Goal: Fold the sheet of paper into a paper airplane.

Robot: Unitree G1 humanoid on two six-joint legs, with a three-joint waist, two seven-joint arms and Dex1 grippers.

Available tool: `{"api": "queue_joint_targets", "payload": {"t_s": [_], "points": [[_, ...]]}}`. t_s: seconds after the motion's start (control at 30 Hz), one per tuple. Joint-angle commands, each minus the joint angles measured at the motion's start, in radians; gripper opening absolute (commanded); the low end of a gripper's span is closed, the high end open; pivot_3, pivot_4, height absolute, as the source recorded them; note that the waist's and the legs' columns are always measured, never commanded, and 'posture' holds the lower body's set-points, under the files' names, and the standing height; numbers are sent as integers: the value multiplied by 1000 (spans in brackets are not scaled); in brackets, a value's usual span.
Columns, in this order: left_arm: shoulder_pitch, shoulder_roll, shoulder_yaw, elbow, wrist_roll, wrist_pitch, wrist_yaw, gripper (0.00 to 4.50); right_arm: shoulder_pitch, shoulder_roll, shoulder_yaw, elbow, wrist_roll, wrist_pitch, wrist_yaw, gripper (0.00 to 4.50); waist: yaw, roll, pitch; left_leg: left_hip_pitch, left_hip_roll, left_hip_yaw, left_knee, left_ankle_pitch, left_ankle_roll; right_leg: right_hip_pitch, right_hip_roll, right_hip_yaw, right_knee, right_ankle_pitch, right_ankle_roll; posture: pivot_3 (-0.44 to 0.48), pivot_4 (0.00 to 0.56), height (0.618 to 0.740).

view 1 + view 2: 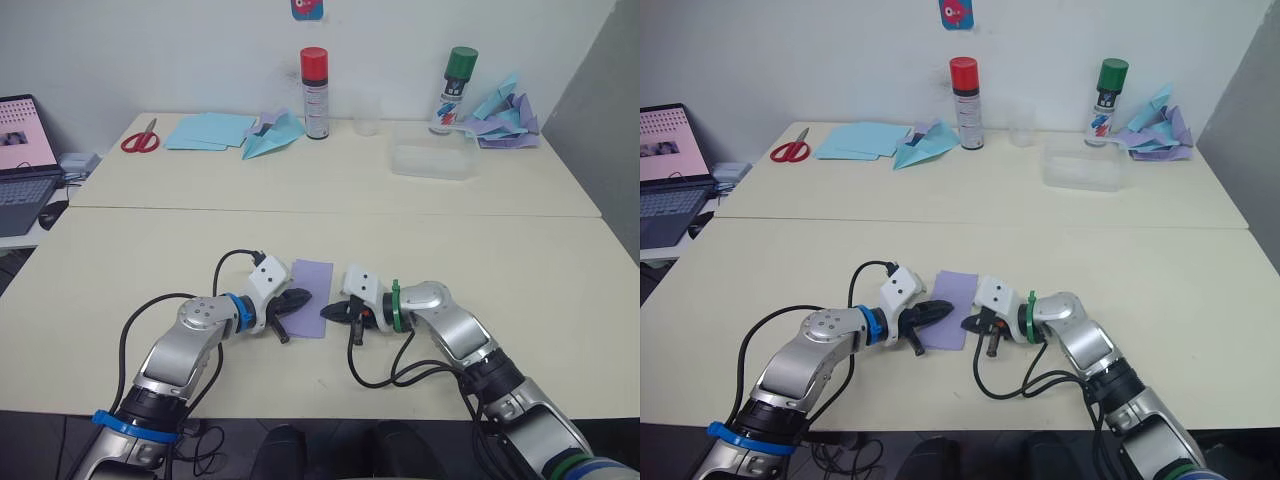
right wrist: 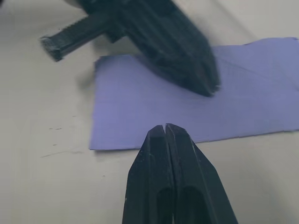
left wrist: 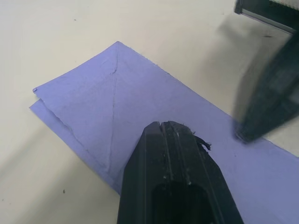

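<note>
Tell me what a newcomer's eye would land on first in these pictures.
First, the two end effectors meeting over the middle of the table's near half: the left end effector shut, its tip over the lavender sheet of paper, and the right end effector shut, at the sheet's edge. The sheet lies folded in two layers with a diagonal crease. Next, the red spray can and the green-capped spray can stand at the far side of the table.

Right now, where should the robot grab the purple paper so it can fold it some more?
Probably the far end of the sheet of paper, coming from above with the right gripper. The sheet lies flat, folded in half, and the shut left gripper sits over its near half. In the left wrist view the far layers sit slightly offset, so an edge there seems easiest to lift.
</note>
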Motion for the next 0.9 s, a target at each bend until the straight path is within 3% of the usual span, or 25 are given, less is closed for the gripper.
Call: {"api": "queue_joint_targets", "payload": {"t_s": [0.03,0.2,0.5,0.63,0.9], "points": [[17,3,-2,28,11,48,14,0,31,-43,77,-33,20,85,96,36,0,0,0,0,0,0,0,0,0,0,0,0,0,0,0,0,150,740],[44,-2,12,-32,-56,130,-5,0,24,-74,59,-45,43,103,121,36,0,0,0,0,0,0,0,0,0,0,0,0,-1,0,0,0,150,740],[73,2,34,-86,-97,196,7,0,-24,-25,-104,-82,87,93,-42,36,0,-1,2,-2,0,0,-2,0,0,-1,0,0,-2,-1,0,0,150,740],[75,-4,32,-82,-97,190,15,0,-24,20,-113,-53,59,70,-133,36,0,-1,2,-2,0,0,-2,0,0,-1,0,0,-2,-1,0,0,150,740],[65,1,14,-61,-79,143,8,0,-39,36,-104,-32,47,54,-162,36,0,-1,2,-2,-1,1,-2,0,0,-1,-1,0,-2,-1,0,0,150,740]]}}
